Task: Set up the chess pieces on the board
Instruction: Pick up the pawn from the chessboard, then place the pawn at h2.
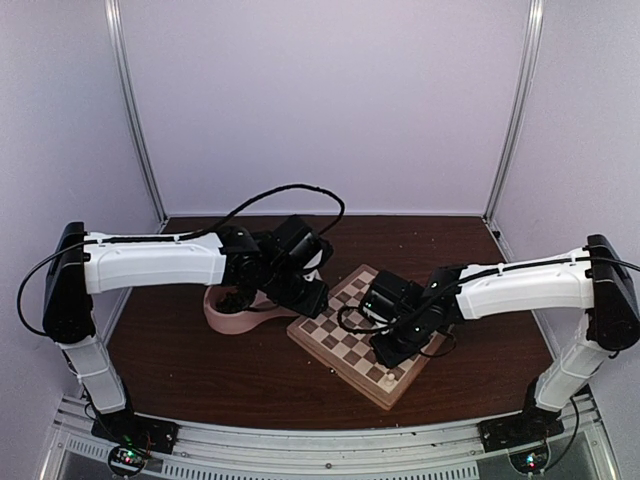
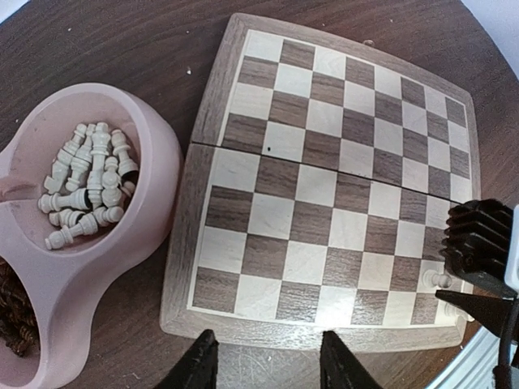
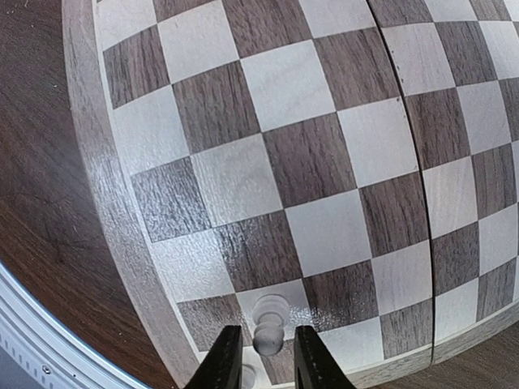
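Likely placing: right claw (image 3: 268, 331) brackets a white pawn (image 3: 268, 338) on the board (image 3: 308, 162), grip unclear; left claw (image 2: 268, 335) open, empty. Next, centre it.

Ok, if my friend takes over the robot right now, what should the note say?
Left end effector: open, empty, above the near edge of the board.
Right end effector: fingers either side of a white piece near the board's corner; grip unclear.
Done: only that piece and maybe one more are on the board.
Left: the other white pieces lie in the pink dish, dark ones in its second bowl.
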